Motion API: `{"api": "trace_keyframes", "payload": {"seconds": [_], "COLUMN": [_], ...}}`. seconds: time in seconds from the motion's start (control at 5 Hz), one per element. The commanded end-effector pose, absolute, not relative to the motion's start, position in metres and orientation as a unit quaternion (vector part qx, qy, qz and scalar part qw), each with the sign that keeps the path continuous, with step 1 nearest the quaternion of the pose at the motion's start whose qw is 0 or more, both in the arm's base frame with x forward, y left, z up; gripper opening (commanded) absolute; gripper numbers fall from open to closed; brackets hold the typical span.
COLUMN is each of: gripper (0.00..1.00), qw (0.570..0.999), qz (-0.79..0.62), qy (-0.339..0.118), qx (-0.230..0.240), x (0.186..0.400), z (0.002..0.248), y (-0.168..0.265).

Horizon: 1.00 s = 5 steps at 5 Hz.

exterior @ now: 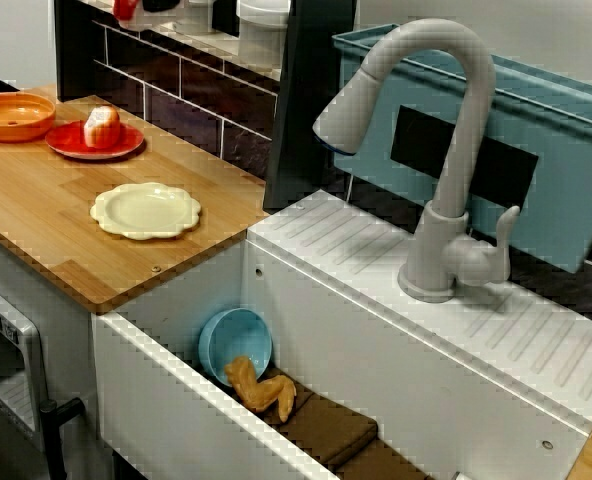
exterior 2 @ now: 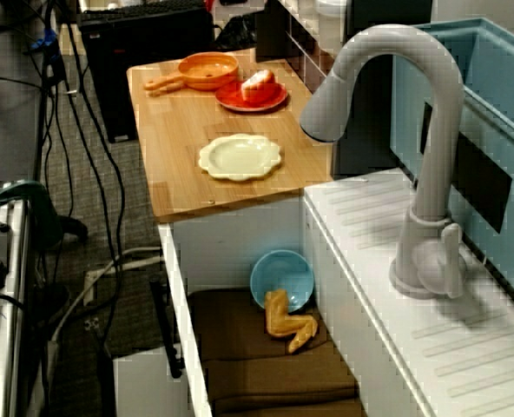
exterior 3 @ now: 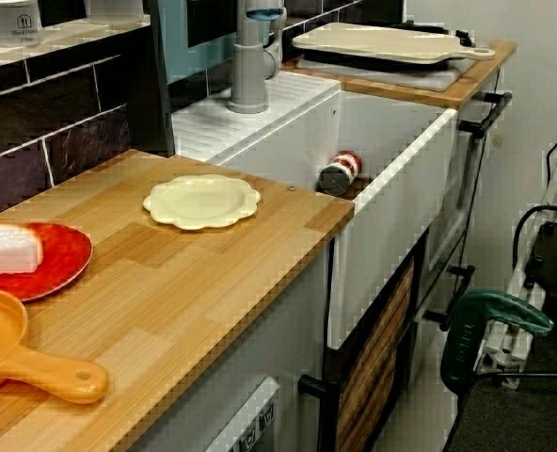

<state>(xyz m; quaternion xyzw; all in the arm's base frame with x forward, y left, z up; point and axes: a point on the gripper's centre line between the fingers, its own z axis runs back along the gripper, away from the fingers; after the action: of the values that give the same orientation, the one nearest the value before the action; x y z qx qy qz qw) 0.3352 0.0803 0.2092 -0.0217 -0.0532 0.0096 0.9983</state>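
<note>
The tool barely shows, at the top left edge of the view facing the back wall, so I cannot tell whether it stands wide, narrow or holding anything.

At the far left end of the wooden worktop [exterior: 36, 220], in the view facing the back wall, sits an orange pan [exterior: 11, 115]. The low view along the worktop shows its handle pointing toward the front edge. Just beside it to the right, a red plate [exterior: 126, 146] carries a white-and-red wedge of toy food [exterior: 101, 127]. Nearer the worktop's right edge, a cream scalloped plate [exterior: 145, 209] lies flat and bare, well apart from the red one.

Past that edge the white sink [exterior: 166, 300] drops away. In its corner below the worktop, on the tap's side, a blue bowl [exterior: 236, 343] stands on its rim, leaning against the wall. A yellow fried-looking piece [exterior: 261, 388] lies touching the bowl's lower edge, on brown cloths [exterior: 326, 430]. A red-and-white can [exterior 3: 338, 173] lies on its side in the sink, seen only in the low view. The grey tap [exterior: 471, 130] arches over the basin, in front of a teal bin [exterior: 566, 200].

As I judge it, because bowl and piece touch, a grip on either calls for a steep, narrow approach clear of the spout. The soft cloths may also give underneath.
</note>
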Motion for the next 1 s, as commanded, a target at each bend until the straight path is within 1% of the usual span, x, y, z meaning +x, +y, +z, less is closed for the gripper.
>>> {"api": "trace_keyframes", "payload": {"seconds": [0.0, 0.2, 0.4, 0.6, 0.8], "gripper": [0.0, 0.0, 0.0, 0.0, 0.0], "qw": [0.996, 0.997, 0.998, 0.997, 0.997], "qz": [0.006, 0.006, 0.003, 0.006, 0.009], "qy": [-0.086, -0.082, -0.07, -0.074, -0.079], "qx": [-0.009, 0.0, 0.001, -0.003, -0.006], "x": [0.33, 0.329, 0.328, 0.322, 0.317], "z": [0.202, 0.182, 0.168, 0.16, 0.159], "y": [0.071, 0.066, 0.064, 0.071, 0.076]}}
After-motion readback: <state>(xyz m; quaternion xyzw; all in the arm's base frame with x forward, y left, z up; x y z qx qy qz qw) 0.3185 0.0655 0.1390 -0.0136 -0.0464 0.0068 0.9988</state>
